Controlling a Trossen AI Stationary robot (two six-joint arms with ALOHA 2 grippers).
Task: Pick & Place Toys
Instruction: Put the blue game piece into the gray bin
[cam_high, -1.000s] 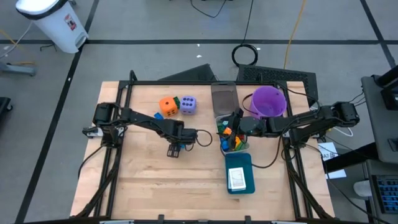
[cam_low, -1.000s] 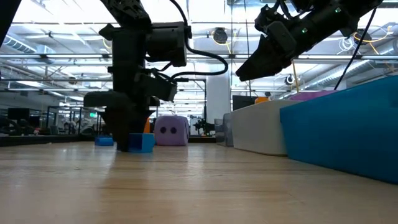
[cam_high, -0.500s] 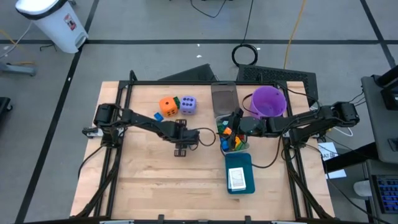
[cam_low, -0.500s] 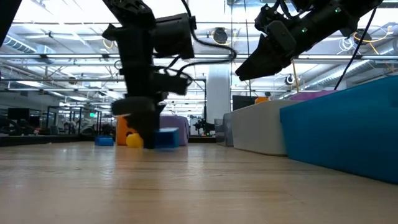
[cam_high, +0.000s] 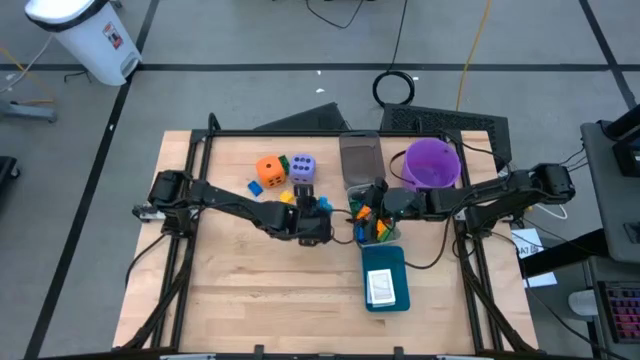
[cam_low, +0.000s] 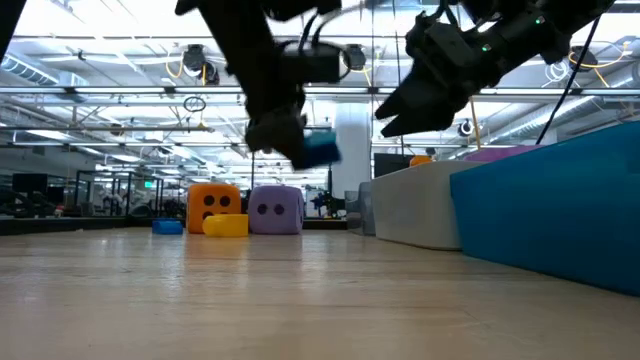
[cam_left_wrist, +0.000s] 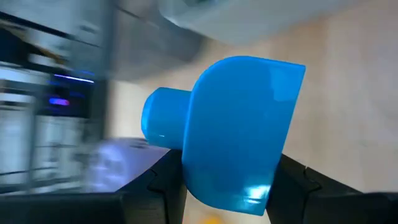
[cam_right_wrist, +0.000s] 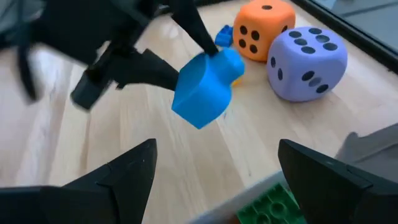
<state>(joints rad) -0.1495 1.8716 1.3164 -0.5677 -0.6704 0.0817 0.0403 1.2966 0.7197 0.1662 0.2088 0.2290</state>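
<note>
My left gripper (cam_high: 320, 212) is shut on a blue plastic block (cam_low: 321, 150), which it holds in the air over the table's middle, left of the clear bin of toys (cam_high: 372, 226). My right gripper (cam_right_wrist: 214, 180) hangs open over that bin's middle, its fingers pointing toward the block (cam_right_wrist: 202, 90). An orange die (cam_high: 269, 170) and a lavender die (cam_high: 302, 168) rest on the table at the far left, with a green block (cam_high: 284, 162) between them. Near them lie a small blue block (cam_high: 254, 186) and a yellow block (cam_low: 225, 225). My left gripper pinches the blue block's flat sides (cam_left_wrist: 273, 168) between its two fingers (cam_left_wrist: 166, 180). The block's rounded part with its stud (cam_left_wrist: 163, 118) sticks out past the fingertips. The fingers slant down toward the table's right side. The block is lifted clear of the table.
A teal tray (cam_high: 398, 262) with a white card (cam_high: 381, 288) lies near the bin's front. A purple bucket (cam_high: 432, 164) stands at the far right, and a grey container (cam_high: 361, 157) behind the bin. Bare wood lies at the near left.
My left gripper has risen from the table and gone toward the right edge, toward the bin, tipping from pointing straight down to a slant. The blue block, on the table before, now hangs lifted clear in its fingers.
</note>
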